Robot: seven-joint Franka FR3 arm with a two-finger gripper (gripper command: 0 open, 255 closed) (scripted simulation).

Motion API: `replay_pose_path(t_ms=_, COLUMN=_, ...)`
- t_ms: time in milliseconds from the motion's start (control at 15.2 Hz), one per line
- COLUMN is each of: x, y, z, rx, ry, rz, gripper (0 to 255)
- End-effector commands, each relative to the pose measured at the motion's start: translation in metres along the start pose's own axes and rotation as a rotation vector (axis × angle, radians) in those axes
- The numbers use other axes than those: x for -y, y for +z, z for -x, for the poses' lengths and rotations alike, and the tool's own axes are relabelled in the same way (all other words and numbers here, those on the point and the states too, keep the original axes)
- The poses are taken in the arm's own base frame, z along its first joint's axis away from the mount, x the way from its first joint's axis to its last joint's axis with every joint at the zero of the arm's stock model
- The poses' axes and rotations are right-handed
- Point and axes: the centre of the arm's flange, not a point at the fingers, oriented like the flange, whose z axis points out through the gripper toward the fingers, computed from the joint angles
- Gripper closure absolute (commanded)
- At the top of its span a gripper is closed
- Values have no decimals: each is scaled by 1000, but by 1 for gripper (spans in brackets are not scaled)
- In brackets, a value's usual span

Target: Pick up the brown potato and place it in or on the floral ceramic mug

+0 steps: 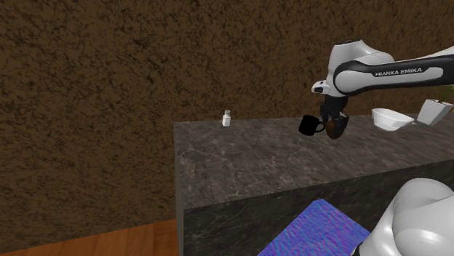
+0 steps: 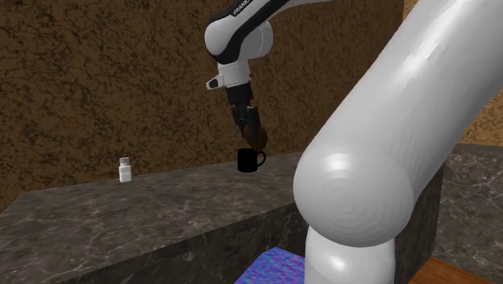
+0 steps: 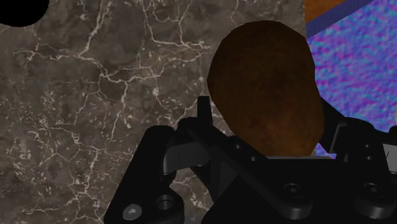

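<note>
While it hangs near the black mug, claw clamped on brown potato, above counter

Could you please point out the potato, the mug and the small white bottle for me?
potato [image 3: 264, 95], wrist view, middle of its brown skin.
black mug [image 2: 248, 160], second exterior view, side of its body.
small white bottle [image 1: 227, 118], shoulder view, middle of its body.

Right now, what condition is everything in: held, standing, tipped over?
Black two-finger gripper: shut on the potato.
Brown oval potato: clasped, lifted clear of the dark veined stone counter.
Black handled mug: upright on the counter, potato not in it.
Small white bottle: upright on the counter.
White bowl: upright, open side up.
</note>
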Motion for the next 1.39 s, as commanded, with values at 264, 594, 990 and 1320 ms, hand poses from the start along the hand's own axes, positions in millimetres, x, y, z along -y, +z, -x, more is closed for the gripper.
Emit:
replay_pose_path(t_ms=264, x=-73, y=13, z=29, rx=2, ry=-1, rz=1, gripper=255)
replay_pose_path(t_ms=594, x=-134, y=24, z=53, rx=2, ry=-1, rz=1, gripper=255)
replay_pose_path(t_ms=990, x=-206, y=37, z=81, rx=2, ry=-1, rz=1, gripper=255)
replay_pose_path(t_ms=1320, x=-267, y=49, z=105, rx=2, ry=-1, rz=1, gripper=255)
